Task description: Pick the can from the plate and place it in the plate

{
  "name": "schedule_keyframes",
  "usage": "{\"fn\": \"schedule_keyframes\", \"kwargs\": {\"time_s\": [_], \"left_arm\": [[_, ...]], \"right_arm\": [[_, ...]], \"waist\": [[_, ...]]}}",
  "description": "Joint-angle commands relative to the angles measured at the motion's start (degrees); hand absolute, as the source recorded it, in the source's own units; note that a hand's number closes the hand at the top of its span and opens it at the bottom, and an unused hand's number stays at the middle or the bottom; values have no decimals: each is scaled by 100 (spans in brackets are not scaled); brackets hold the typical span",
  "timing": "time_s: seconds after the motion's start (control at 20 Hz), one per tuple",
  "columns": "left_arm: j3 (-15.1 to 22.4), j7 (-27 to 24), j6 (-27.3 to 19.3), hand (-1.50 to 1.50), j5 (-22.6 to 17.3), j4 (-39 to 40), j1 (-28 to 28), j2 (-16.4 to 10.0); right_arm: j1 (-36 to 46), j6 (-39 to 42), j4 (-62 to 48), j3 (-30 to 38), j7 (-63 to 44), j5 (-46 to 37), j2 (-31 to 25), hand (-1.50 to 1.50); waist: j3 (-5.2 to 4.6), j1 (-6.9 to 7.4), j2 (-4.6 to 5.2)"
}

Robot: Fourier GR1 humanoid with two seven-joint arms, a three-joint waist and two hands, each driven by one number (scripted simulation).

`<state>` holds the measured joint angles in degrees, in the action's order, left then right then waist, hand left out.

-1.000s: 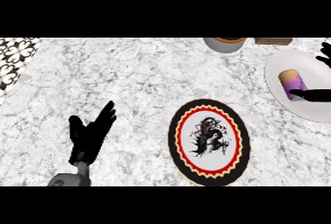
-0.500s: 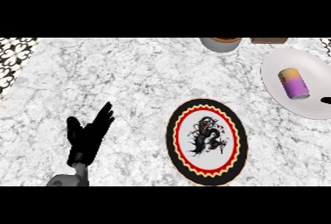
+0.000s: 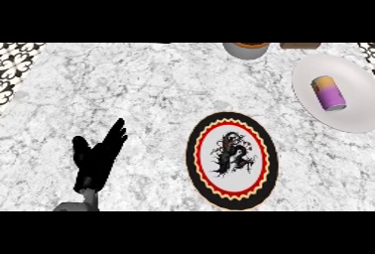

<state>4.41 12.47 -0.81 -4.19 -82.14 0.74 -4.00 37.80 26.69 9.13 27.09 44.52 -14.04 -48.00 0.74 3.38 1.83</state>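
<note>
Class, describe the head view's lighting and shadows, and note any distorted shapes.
Head view: flat, even light on the marble counter; hardly any shadow under the left hand or the can; the round patterned plate and white plate look stretched into ovals.

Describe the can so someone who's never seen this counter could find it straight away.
Start at the marble counter and go to its far right, where a plain white plate sits. The can lies on its side on that plate. It is a purple cylinder with an orange-tan end, unlike the dragon-patterned plate nearby.
</note>
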Motion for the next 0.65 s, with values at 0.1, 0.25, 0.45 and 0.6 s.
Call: {"fn": "schedule_keyframes", "kwargs": {"time_s": [0.1, 0.25, 0.45, 0.6], "left_arm": [[11, -47, -84, 0, 35, 51, 21, 89], [-50, -62, -62, 0, 18, -3, -69, 6], [-162, 4, 25, 0, -62, 82, -38, -106], [60, -5, -88, 0, 71, 9, -77, 96]], "right_arm": [[-466, 749, 193, -260, 901, -213, -109, -150], [-791, 717, 292, -317, 1238, -240, -193, -150], [-1065, 598, 333, -442, 1449, -304, -94, -150], [-927, 663, 319, -418, 1245, -240, -257, -150]], "waist": [[0, -59, -10], [6, -111, -32], [0, -146, -43], [1, -89, -47]]}}
